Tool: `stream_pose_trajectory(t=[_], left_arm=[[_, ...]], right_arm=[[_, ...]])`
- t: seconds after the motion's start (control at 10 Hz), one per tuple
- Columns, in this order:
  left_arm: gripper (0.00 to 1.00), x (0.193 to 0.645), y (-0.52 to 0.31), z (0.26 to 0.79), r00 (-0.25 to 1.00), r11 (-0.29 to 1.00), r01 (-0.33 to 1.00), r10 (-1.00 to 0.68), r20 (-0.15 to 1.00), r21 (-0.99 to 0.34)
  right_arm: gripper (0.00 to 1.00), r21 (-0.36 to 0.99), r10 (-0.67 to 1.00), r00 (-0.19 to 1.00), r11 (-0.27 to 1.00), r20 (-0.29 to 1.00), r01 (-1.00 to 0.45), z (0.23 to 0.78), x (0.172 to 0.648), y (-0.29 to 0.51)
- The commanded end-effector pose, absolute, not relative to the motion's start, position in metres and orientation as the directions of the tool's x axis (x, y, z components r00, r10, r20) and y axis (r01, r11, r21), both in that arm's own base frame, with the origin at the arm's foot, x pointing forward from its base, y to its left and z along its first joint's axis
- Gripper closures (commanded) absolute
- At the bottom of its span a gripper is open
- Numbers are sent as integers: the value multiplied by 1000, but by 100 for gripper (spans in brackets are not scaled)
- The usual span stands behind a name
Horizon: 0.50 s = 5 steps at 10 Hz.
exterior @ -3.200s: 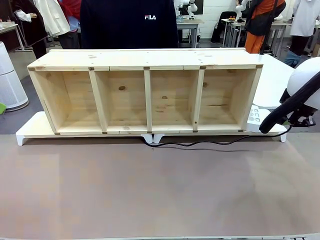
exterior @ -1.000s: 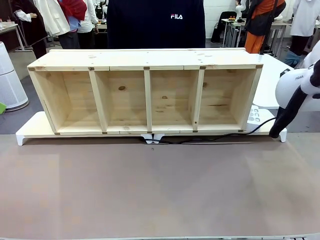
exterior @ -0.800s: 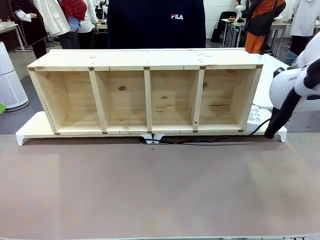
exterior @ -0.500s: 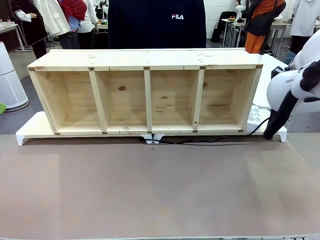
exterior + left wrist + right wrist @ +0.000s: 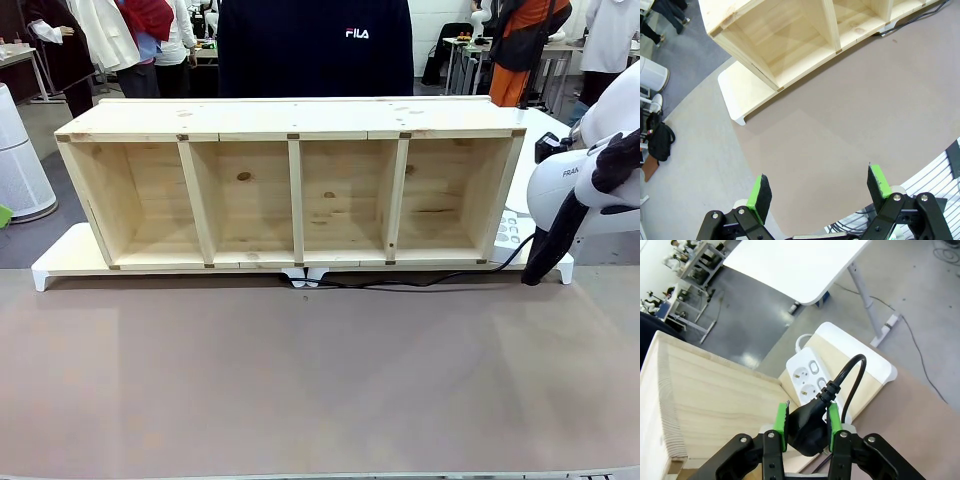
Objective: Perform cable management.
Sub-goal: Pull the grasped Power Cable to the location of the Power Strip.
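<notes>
The cable is a thin black cord lying along the front foot of the wooden shelf and rising at the shelf's right end. In the right wrist view my right gripper is shut on the cable's black round plug. The cord arches up from the plug, which hangs just above a white power strip. The right arm's white body stands beside the shelf's right end. My left gripper is open over the brown tabletop, holding nothing.
The shelf has several open compartments and rests on a white riser. The power strip lies on that riser's right end. A person in a dark top stands behind the shelf. The brown tabletop spreads in front.
The right arm has shifted left, closer to the shelf's right end, still gripping the plug. The cable's right end has risen off the table. The person stepped to the right.
</notes>
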<state>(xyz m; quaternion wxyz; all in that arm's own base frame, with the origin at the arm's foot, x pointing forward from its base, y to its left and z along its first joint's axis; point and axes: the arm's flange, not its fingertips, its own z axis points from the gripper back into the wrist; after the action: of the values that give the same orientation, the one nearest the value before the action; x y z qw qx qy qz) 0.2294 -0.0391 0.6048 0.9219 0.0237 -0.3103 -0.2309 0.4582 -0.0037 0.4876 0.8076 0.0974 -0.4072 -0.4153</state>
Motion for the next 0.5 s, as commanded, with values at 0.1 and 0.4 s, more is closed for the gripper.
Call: stream_pose_trajectory(t=[0.1, 0.4], left_arm=[[0, 231, -40, 606, 695, 893, 412, -438, 571, 184], [0, 231, -40, 606, 695, 893, 412, -438, 571, 184]], right_arm=[[61, 494, -754, 323, 631, 572, 598, 488, 459, -5], [61, 494, -754, 323, 631, 572, 598, 488, 459, -5]])
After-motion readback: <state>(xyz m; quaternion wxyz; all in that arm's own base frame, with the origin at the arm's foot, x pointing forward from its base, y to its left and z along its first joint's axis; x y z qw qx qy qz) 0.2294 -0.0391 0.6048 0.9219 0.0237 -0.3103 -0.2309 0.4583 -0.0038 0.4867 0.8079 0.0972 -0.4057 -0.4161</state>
